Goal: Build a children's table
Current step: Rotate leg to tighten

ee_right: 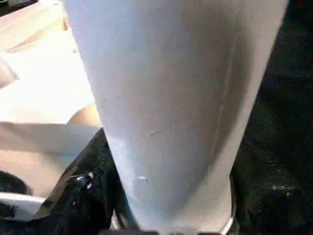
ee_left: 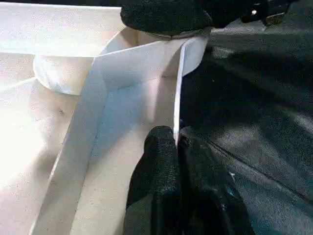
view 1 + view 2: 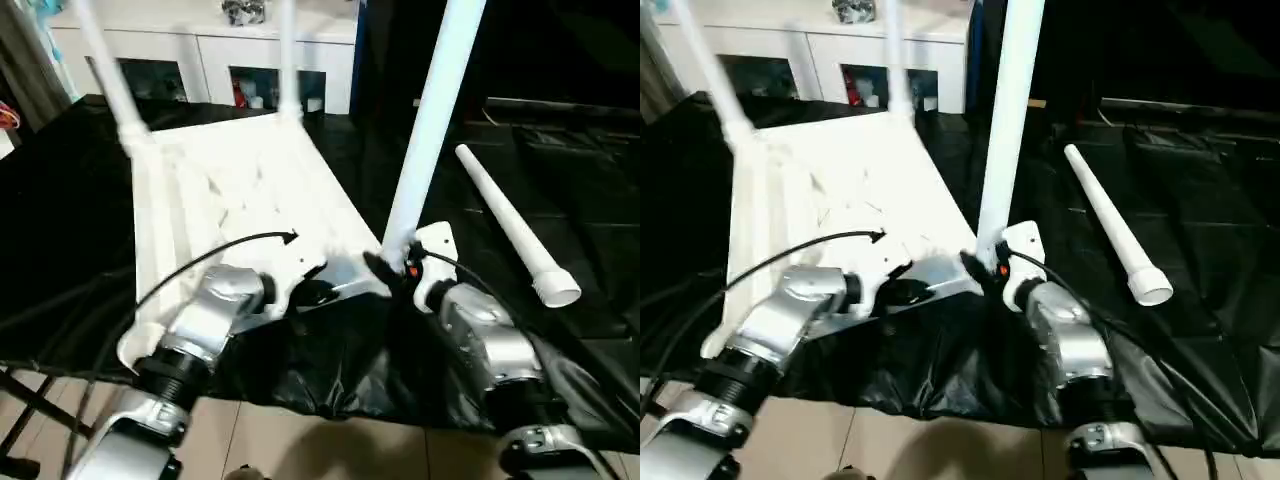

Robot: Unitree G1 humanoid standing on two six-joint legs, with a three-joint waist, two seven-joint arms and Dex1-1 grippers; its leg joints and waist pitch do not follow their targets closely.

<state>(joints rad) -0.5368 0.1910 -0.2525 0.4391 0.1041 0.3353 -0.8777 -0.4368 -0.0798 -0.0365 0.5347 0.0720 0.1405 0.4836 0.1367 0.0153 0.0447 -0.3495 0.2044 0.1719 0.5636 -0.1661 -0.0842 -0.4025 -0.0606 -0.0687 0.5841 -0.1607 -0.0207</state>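
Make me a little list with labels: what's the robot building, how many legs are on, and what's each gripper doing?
Building: white table top, lying upside down on black sheet
Legs standing in sockets: three
Leg being fitted: near corner leg, upright
Spare leg: lying on the sheet, apart
Left gripper: shut on the top's rim
Right gripper: around the near leg's base

Count: one tabletop (image 3: pixel 240 200); three upright legs (image 3: pixel 430 120) (image 3: pixel 112 75) (image 3: pixel 288 55); one loose leg (image 3: pixel 515 228), 3 o'clock; two pincers (image 3: pixel 315 290) (image 3: pixel 392 268).
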